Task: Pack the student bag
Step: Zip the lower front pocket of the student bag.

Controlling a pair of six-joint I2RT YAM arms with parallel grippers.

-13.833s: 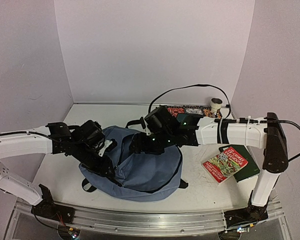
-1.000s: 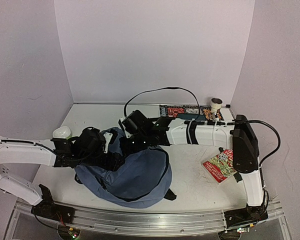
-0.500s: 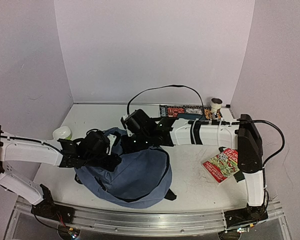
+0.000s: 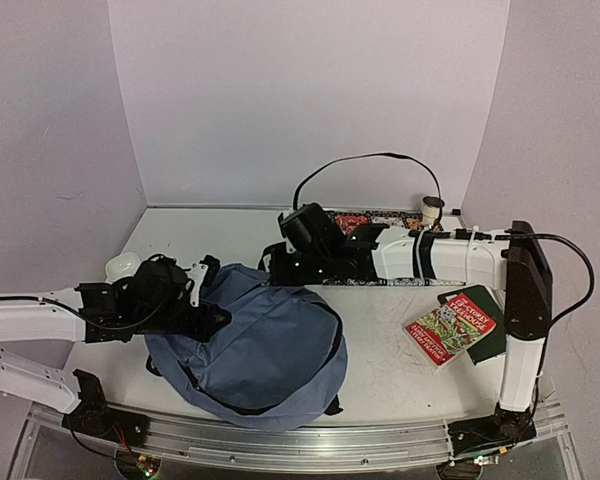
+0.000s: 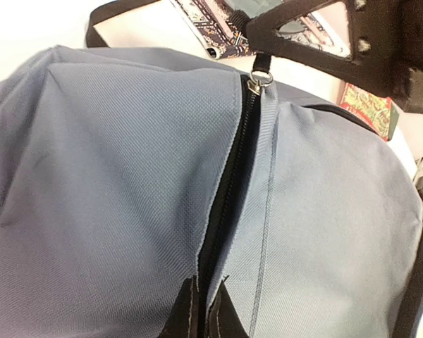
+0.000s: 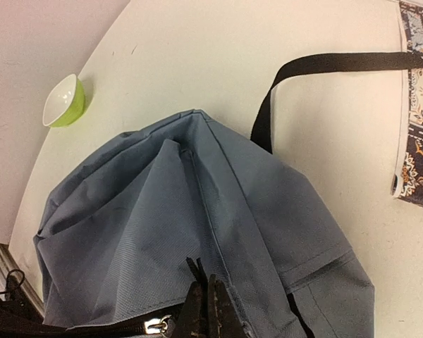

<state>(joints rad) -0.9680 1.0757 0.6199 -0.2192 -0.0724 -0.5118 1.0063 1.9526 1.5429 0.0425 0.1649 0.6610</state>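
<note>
The student bag, slate-blue with black straps, lies on the table's left half and fills the left wrist view. Its main zipper runs from my left fingertips up to the silver slider. My left gripper is shut on the fabric edge beside that zipper, at the bag's left side. My right gripper is shut on the black zipper pull next to the slider, at the bag's far end.
A green bowl stands left of the bag. A patterned pouch and a small cup lie at the back. A red book rests on a green book at the right. A black strap trails towards the pouch.
My left gripper has closed on the bag's fabric and drawn back to the left. The right gripper has moved right with the zipper pull. The bag has stretched out between them.
</note>
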